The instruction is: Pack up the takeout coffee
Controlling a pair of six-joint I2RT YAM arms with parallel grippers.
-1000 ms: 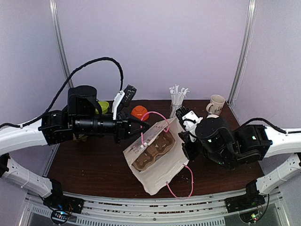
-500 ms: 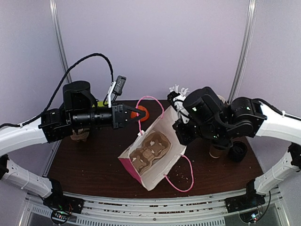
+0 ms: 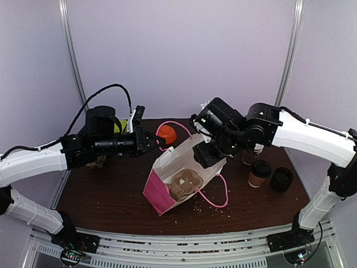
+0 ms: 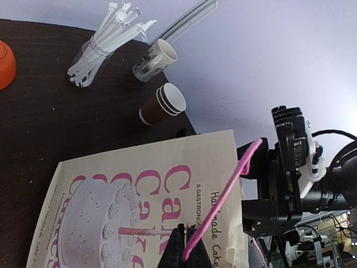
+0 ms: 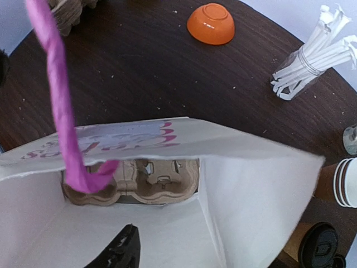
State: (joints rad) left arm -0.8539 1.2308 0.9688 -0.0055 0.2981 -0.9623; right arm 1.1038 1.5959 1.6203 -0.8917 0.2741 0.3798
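Note:
The takeout coffee [image 3: 259, 173], a brown paper cup with a black lid, stands on the table right of the bag; the right wrist view catches it at the lower right corner [image 5: 319, 245]. The white cake-print paper bag [image 3: 178, 176] stands tilted with its mouth open, and a cardboard cup carrier [image 5: 134, 178] lies at its bottom. My left gripper [image 4: 187, 248] is shut on the bag's pink handle [image 4: 223, 195], holding it up. Over the bag's right rim, my right gripper [image 3: 205, 159] is open; one black finger [image 5: 122, 251] shows inside the bag, holding nothing.
A stack of lidless brown cups [image 3: 249, 155] and a squat black stack of lids [image 3: 281, 180] stand by the coffee. A cream mug [image 4: 153, 58] and a bundle of white straws [image 5: 309, 61] are at the back right. An orange bowl [image 3: 166, 134] sits behind the bag.
The bag went from lying flat to standing tilted as the left gripper held its handle. The right arm swung left to the bag's rim, uncovering the cups, and its jaws opened.

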